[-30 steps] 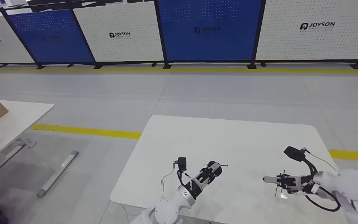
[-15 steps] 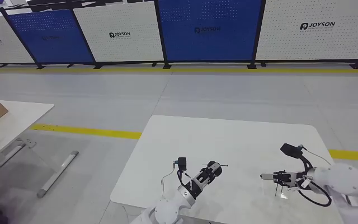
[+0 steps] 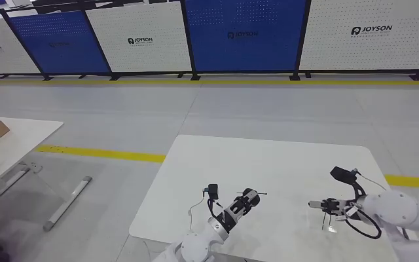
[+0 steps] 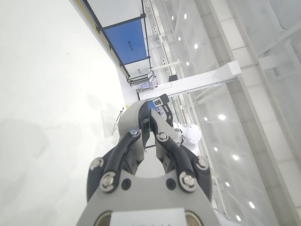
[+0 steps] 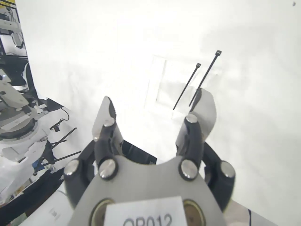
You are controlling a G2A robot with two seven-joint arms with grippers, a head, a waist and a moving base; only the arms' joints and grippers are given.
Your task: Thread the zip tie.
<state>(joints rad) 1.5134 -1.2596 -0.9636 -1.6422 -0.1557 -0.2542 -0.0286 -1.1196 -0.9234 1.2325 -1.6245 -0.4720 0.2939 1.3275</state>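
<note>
The right hand (image 5: 154,96) hangs low over the desk (image 5: 94,36) with its fingers spread wide and nothing between them. Two black ties lie flat just ahead of it, side by side but apart, heads pointing away from the hand. The long tie (image 5: 207,75) has its tail running under one fingertip (image 5: 204,104), and the short tie (image 5: 187,85) lies between the fingers' lines, its tail resting on a clear sheet (image 5: 160,81). The left hand (image 4: 148,116) sits well apart from them near the desk's front edge, pads pressed together. I can make out a thin black tie gripped between them.

The pickup looks like the step in hand, and no threading has begun.

Likely trouble:
- The ties are thin and lie flush on the desk, so closing fingers may skate over one or push it sideways instead of lifting it.
- With the ties so near each other, a wide close could gather both.
- The sheet under the short tail may get pinched too and come up with the tie.
- The finger over the long tail may pin it and flick the head round.
- A grip far from the tail tip would leave a floppy end, hard to aim at the small head slot.
- The closed left hand cannot take a tie until it opens.
</note>
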